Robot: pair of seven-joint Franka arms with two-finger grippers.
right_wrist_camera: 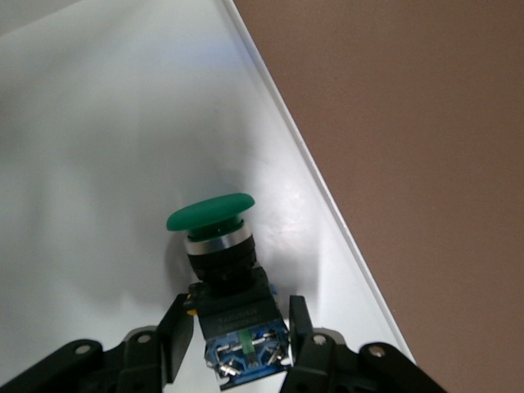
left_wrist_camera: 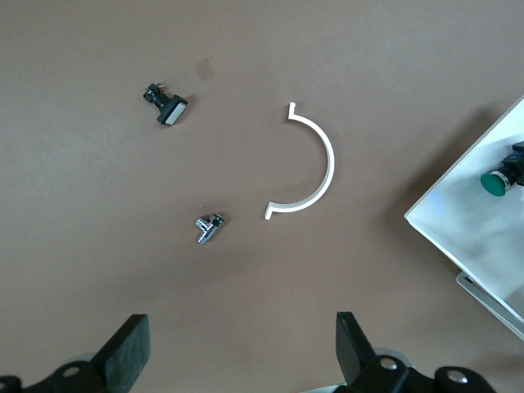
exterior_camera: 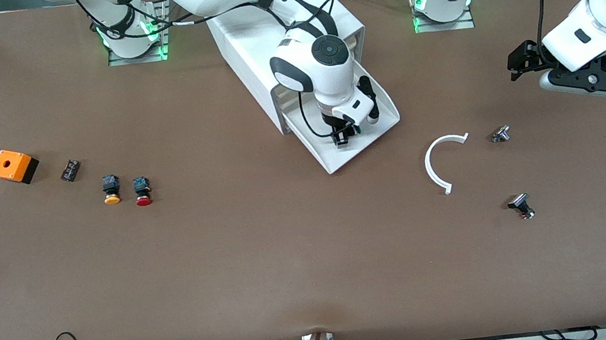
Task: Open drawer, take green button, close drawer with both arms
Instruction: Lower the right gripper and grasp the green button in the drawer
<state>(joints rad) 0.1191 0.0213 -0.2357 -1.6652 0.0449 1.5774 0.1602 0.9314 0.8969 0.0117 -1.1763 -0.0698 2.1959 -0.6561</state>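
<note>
- A brown table (exterior_camera: 267,256) is carrying the white cabinet (exterior_camera: 257,41), whose lowest drawer (exterior_camera: 385,124) is standing pulled out toward the front camera.
- The right gripper (right_wrist_camera: 237,332) is reaching down inside the open drawer, its fingers (right_wrist_camera: 176,336) closing narrowly on the black body of the button (right_wrist_camera: 221,246); both look to be touching it, so it is judged to be gripping the button.
- The button is lying directly between the right gripper's fingers, at the drawer floor; whether it is resting on the floor or lifted just off it cannot be told.
- Its long axis is running straight out from the fingertips, the green cap pointing away from the gripper and the terminal end sitting back between the fingers.
- The left gripper (left_wrist_camera: 241,348) is waiting with jaws spread wide over bare table; under it lie a white curved strip (left_wrist_camera: 315,168) and a small metal part (left_wrist_camera: 209,228).
- Step in hand, as judged: taking the button; the opening is done, the closing is not.
- The next move is calling for a straight lift clear of the drawer wall, then a push on the drawer front.
</note>
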